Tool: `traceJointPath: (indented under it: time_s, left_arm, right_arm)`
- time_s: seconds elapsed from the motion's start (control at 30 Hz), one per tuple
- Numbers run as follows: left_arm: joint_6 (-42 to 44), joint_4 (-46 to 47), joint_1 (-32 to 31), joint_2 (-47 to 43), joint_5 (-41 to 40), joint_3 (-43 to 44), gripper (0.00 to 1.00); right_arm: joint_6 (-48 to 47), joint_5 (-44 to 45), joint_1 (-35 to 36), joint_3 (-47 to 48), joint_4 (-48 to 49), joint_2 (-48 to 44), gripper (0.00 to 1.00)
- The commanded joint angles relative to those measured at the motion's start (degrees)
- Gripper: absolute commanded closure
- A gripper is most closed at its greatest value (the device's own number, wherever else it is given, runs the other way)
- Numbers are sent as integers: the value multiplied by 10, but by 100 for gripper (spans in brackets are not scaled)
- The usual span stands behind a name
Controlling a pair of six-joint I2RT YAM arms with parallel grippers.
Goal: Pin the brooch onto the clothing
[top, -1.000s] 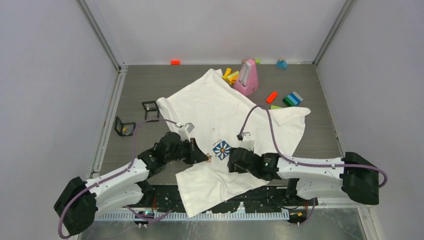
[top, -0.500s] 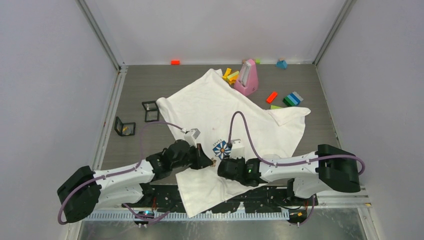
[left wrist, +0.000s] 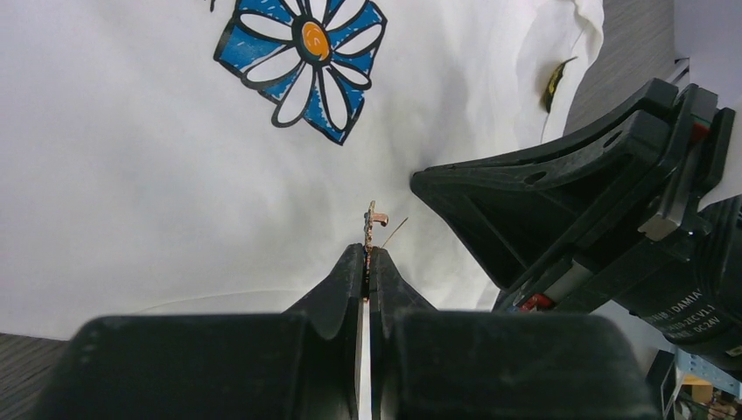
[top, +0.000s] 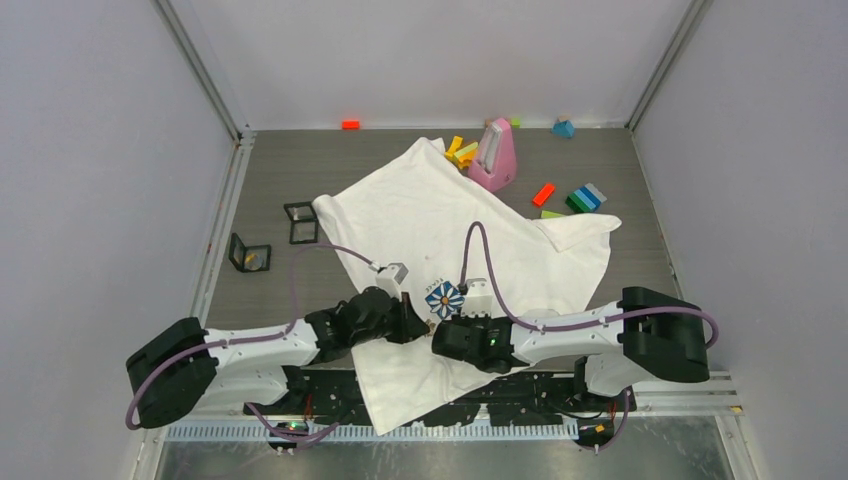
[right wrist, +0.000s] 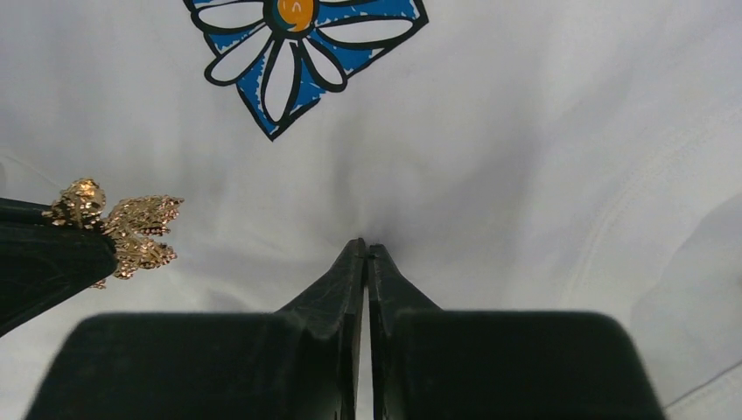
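The clothing (top: pixel 440 215), a white T-shirt, lies spread on the table with its blue-and-white daisy print (top: pixel 443 297) (left wrist: pixel 302 61) (right wrist: pixel 297 52) just beyond both grippers. My left gripper (top: pixel 414 325) (left wrist: pixel 367 254) is shut on the small gold brooch (left wrist: pixel 374 229) (right wrist: pixel 118 227), holding it edge-on just above the fabric, its thin pin sticking out to the right. My right gripper (top: pixel 441 336) (right wrist: pixel 367 247) sits close beside it, jaws shut, tips pressed into the cloth below the daisy with creases running to them. Its black body (left wrist: pixel 569 175) fills the right of the left wrist view.
A pink object (top: pixel 495 155) stands at the shirt's far edge among several coloured blocks (top: pixel 580 198). An orange block (top: pixel 350 124) lies by the back wall. Two small black-framed squares (top: pixel 300 220) (top: pixel 248 252) sit left of the shirt.
My right gripper has closed from open onto the cloth below the daisy. Both arms have shifted slightly, bringing the two grippers closer together.
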Motion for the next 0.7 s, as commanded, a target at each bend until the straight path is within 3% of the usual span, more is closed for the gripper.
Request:
traceJointPath:
  time_s: [0.0,0.1,0.67]
  left_arm:
    - [5,40,-13,8,-46,24,100]
    - [6,38,-24,13,-70,26,100]
    - [9,10,-101,156,-134,113,100]
  right_arm:
    - [29,15,3,-11,15,21,95]
    - [32,17,3,-14,18,7,99]
    - [16,18,4,-169,205,-208,99]
